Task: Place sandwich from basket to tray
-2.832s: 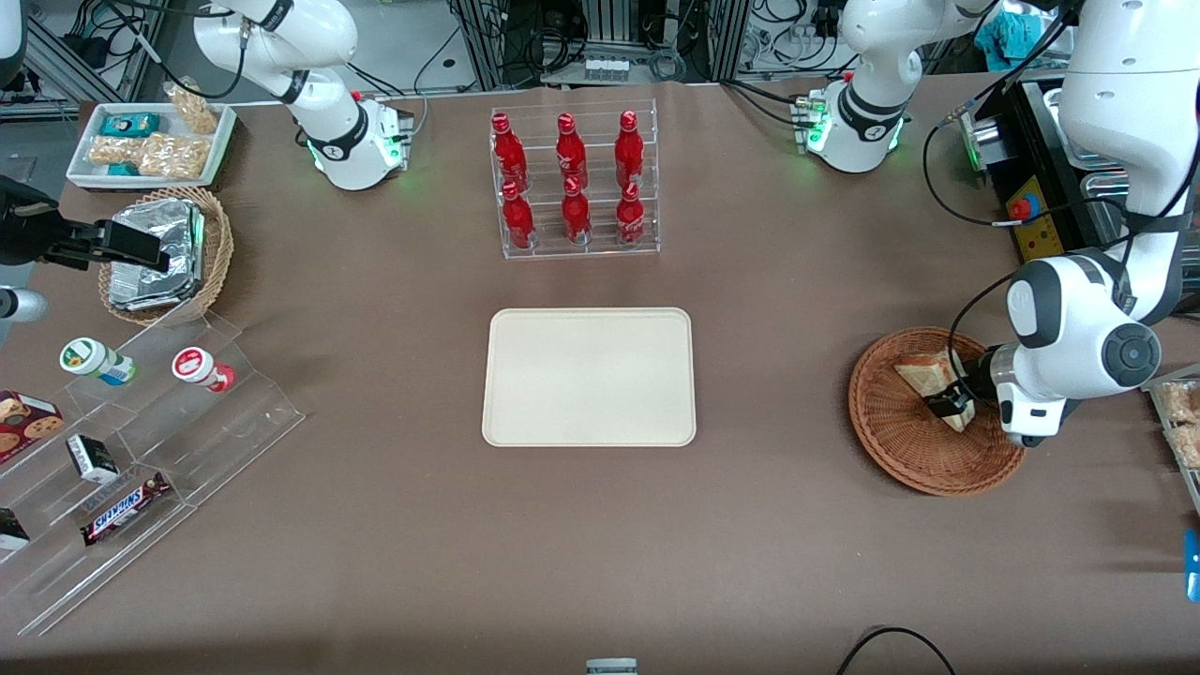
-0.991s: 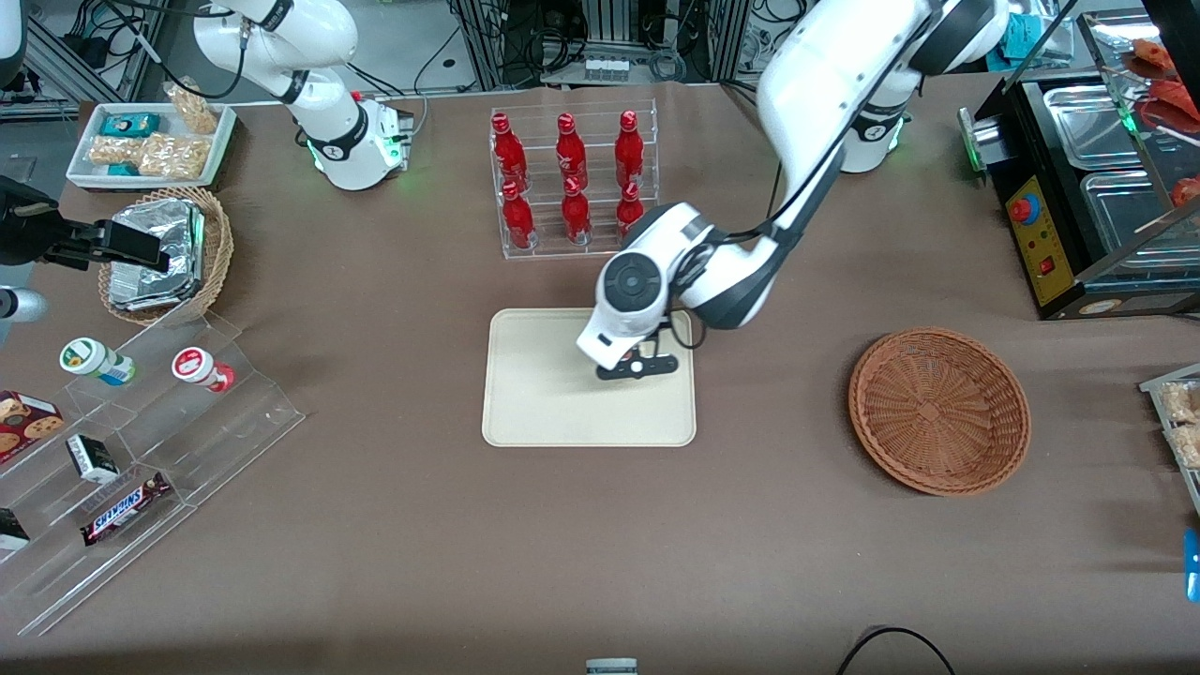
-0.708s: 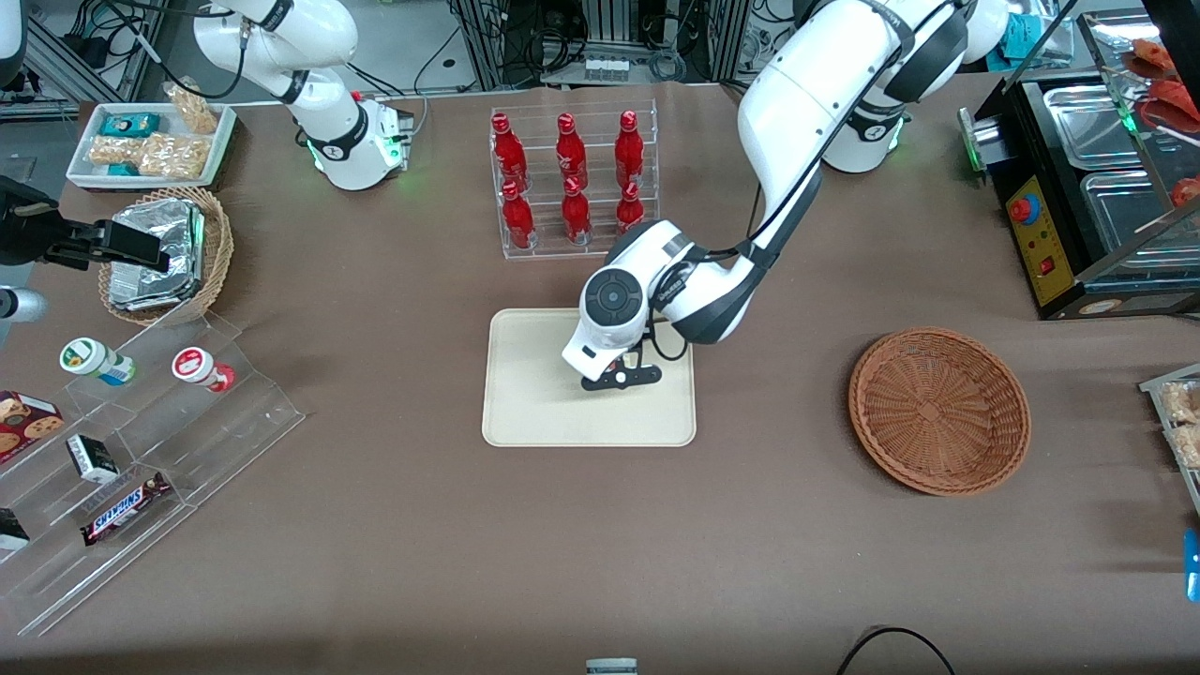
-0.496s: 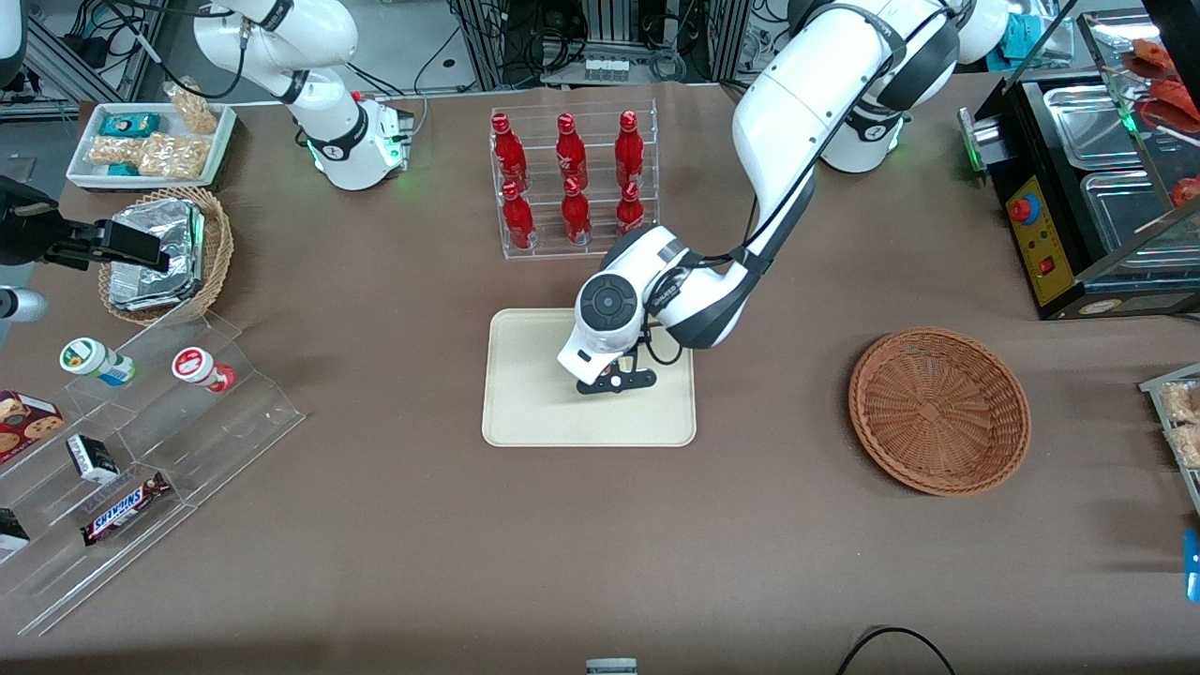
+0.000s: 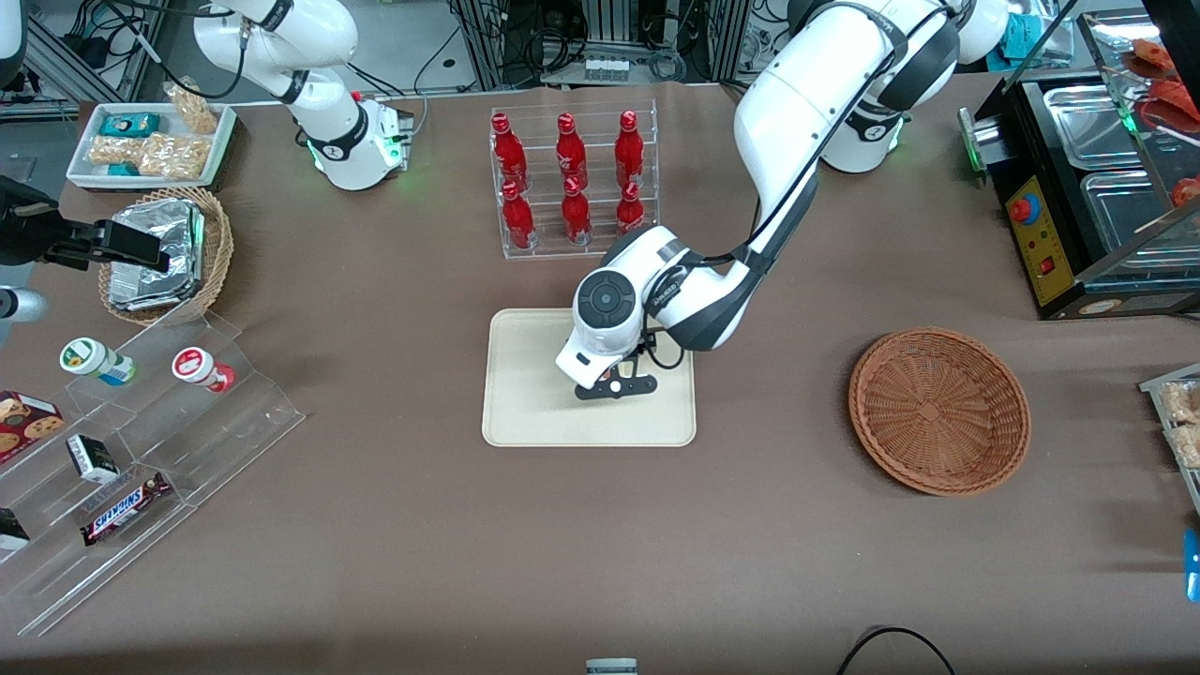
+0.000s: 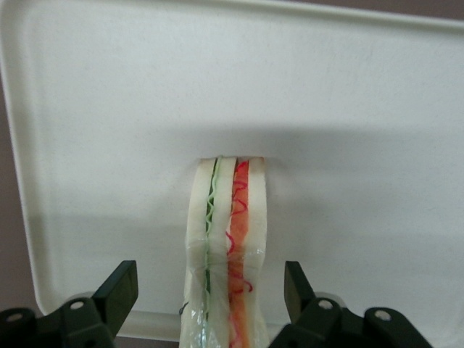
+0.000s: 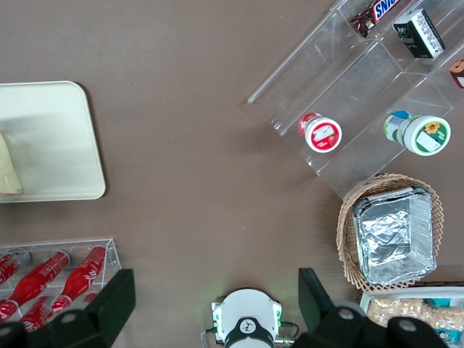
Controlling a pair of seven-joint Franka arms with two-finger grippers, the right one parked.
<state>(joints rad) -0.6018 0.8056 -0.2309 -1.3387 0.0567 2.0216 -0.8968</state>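
Wrist view: sandwich [image 6: 227, 254] stands on edge, cut side up, on the tray [image 6: 348, 94], between the fingers [image 6: 119, 290] of the gripper [image 6: 210, 286]. Fingers are spread wide, with a clear gap to the bread on each side; nothing is pinched. Release looks done; retreat is the remaining step, as I read it.

Handling, judged from appearance: light, soft bread in clear wrap. The film is likely slippery and crinkles under load, and the filling layers would squash if squeezed hard. Best hold is across the two flat bread faces, mid-height, with gentle closure. Standing on edge, the wedge looks tippy, so a straight upward retreat would be safest to avoid brushing it over.

View comparison: front view shows the gripper [image 5: 614, 386] low over the middle of the tray [image 5: 525, 412]; the basket [image 5: 938, 410] is empty and well apart. The sandwich is hidden there under the wrist. Only the wrist view shows the finger gap and the upright pose. The right wrist view catches a sliver of the sandwich [image 7: 7, 177] on the tray [image 7: 58, 145].
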